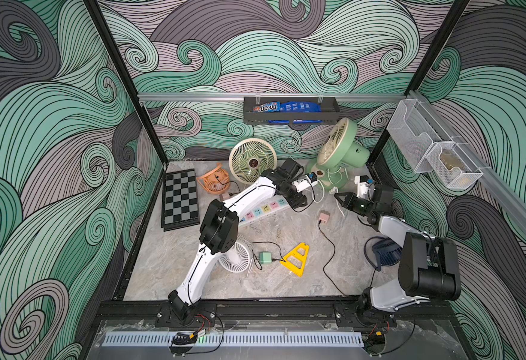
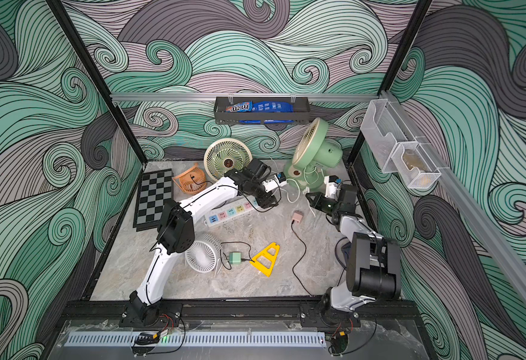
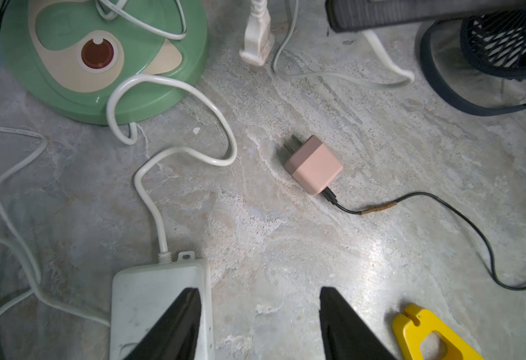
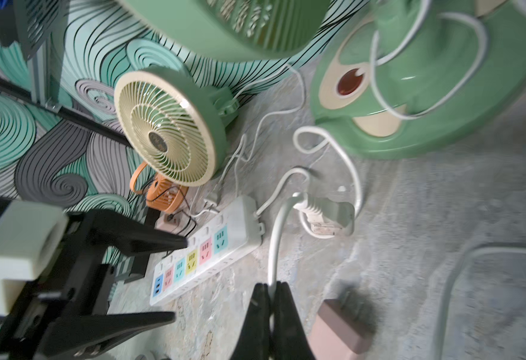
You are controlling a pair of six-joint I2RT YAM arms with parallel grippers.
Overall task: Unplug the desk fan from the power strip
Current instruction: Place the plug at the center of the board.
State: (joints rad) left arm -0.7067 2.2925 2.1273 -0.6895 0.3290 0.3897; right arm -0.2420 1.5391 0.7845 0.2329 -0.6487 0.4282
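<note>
Closest up is the right gripper [image 4: 271,285]: its two black fingers are squeezed together on a white cord [image 4: 272,249]. Just past the tips, that cord ends in a white plug [image 4: 327,215] that's free of any socket. Off to that gripper's side sits the power strip [image 4: 212,258], and every coloured socket I can see on it is empty, so I'd say the unplugging itself is basically done. Meanwhile the left gripper [image 3: 258,290] has its jaws apart, with one finger over the strip's plain cord end and the other over bare table [image 3: 286,249]. Can't tell if it's actually touching. Handling-wise, the strip looks like light rigid plastic on a smooth top, so it'll probably skate unless it's pinned on that flat end. The cord's floppy, so the ribbed plug body is the better grab. The green desk fan [image 4: 411,93] stands just beyond the plug.
</note>
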